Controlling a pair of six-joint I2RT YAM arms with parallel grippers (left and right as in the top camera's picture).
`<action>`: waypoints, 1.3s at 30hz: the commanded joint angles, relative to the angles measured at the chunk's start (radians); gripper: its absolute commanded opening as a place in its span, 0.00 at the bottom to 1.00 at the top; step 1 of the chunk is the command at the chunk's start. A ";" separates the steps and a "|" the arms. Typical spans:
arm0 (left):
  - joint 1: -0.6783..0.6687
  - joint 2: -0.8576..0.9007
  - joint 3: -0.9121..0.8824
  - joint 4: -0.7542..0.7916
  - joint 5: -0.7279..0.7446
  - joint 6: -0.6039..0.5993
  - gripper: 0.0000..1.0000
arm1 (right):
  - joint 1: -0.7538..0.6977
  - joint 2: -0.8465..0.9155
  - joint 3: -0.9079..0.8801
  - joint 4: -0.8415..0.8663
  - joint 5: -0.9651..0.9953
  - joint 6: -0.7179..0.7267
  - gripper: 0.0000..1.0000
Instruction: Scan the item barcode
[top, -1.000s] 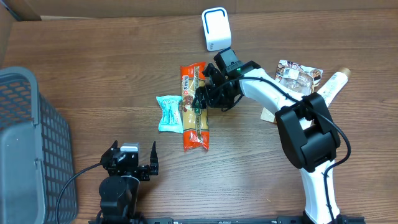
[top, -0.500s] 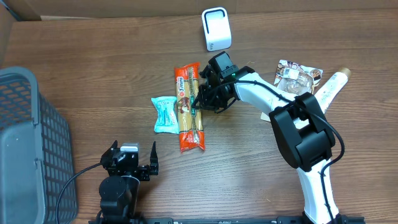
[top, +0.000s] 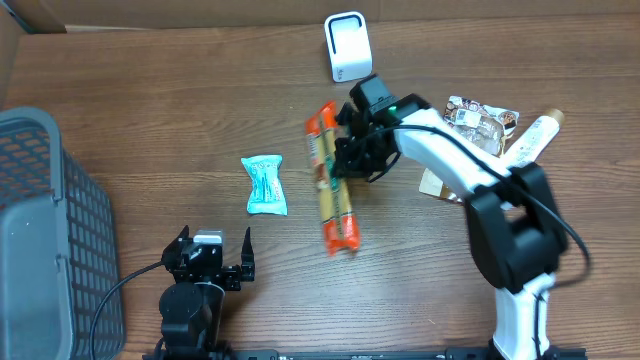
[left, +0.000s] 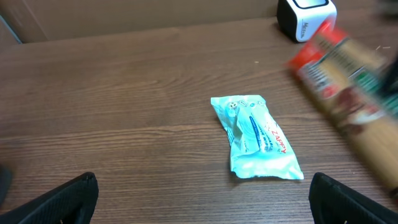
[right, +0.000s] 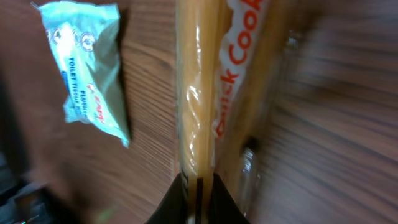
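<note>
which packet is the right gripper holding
The long orange noodle packet, pinched in the right gripper; the teal tissue packet and the brown snack packet lie untouched.

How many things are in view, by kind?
Packets: 3 (pasta packet, tissue pack, snack bag)
Tube: 1
Scanner: 1
Basket: 1
Total: 6, plus a half-hidden tan piece I cannot identify.
</note>
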 joint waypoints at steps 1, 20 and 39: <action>0.000 -0.009 -0.006 0.000 -0.009 -0.013 0.99 | 0.024 -0.208 0.010 -0.060 0.354 -0.030 0.04; 0.000 -0.009 -0.006 0.000 -0.009 -0.013 1.00 | 0.322 -0.024 -0.005 -0.133 0.985 -0.005 0.08; 0.000 -0.009 -0.006 0.000 -0.009 -0.013 1.00 | 0.318 -0.069 0.168 -0.242 0.507 -0.055 0.42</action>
